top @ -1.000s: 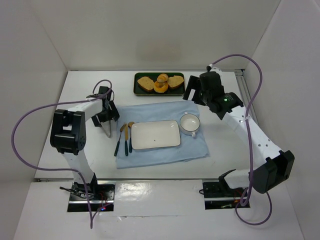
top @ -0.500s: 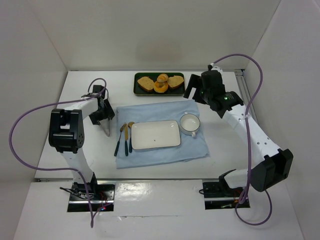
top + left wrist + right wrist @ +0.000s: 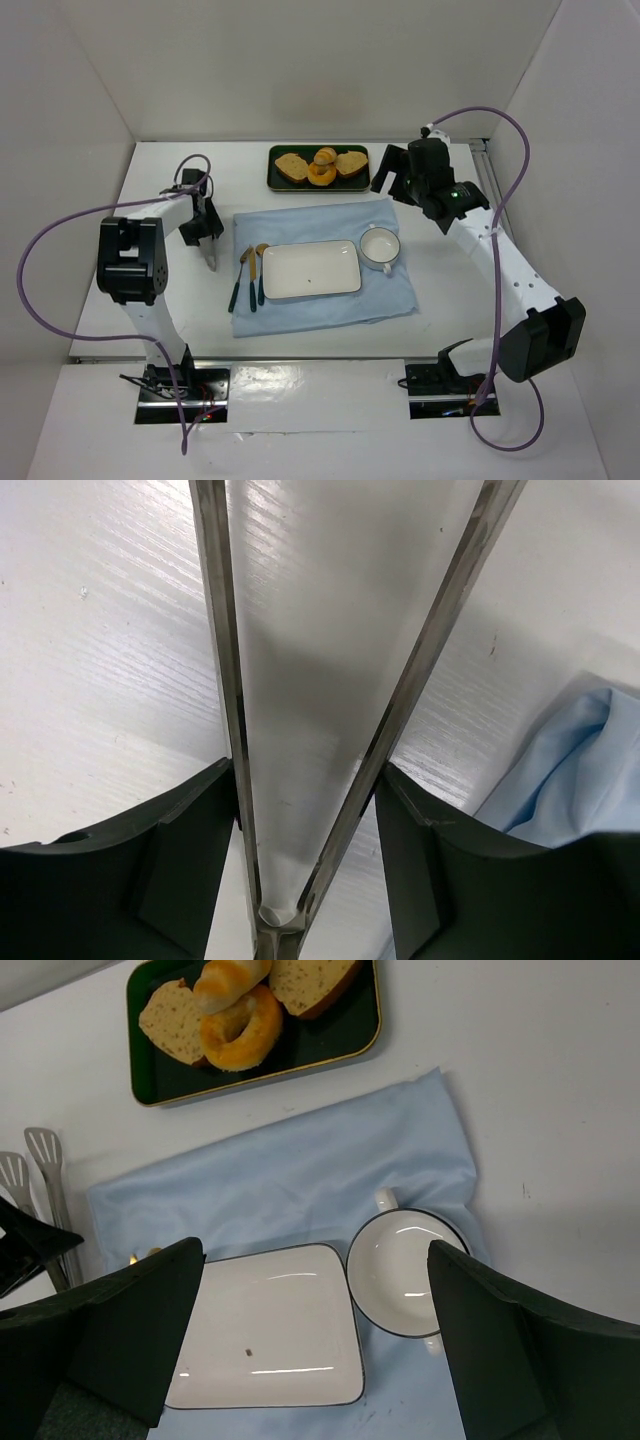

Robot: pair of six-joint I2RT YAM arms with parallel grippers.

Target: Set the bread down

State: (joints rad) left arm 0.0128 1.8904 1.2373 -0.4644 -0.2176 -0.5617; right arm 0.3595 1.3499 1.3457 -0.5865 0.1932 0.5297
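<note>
The bread [image 3: 326, 155], a small golden-brown roll, lies on a dark green tray [image 3: 290, 186] at the back, on top of an orange doughnut [image 3: 321, 176] and between two toast slices. The right wrist view shows the bread [image 3: 230, 980] at its top edge. My left gripper [image 3: 203, 222] is over bare table left of the cloth, shut on metal tongs [image 3: 210, 256]. In the left wrist view the tongs [image 3: 225, 680] run between the fingers, both arms touched and tips apart. My right gripper [image 3: 392, 182] hangs open and empty above the cloth's back right corner, right of the tray.
A light blue cloth [image 3: 320, 225] carries a white rectangular plate [image 3: 310, 268], a white cup [image 3: 379, 246] to its right and cutlery [image 3: 248, 278] to its left. White walls enclose the table on three sides.
My left gripper's fingers have closed in onto the tongs' arms, and it has drifted slightly left and back with them. The right gripper has shifted a little back.
</note>
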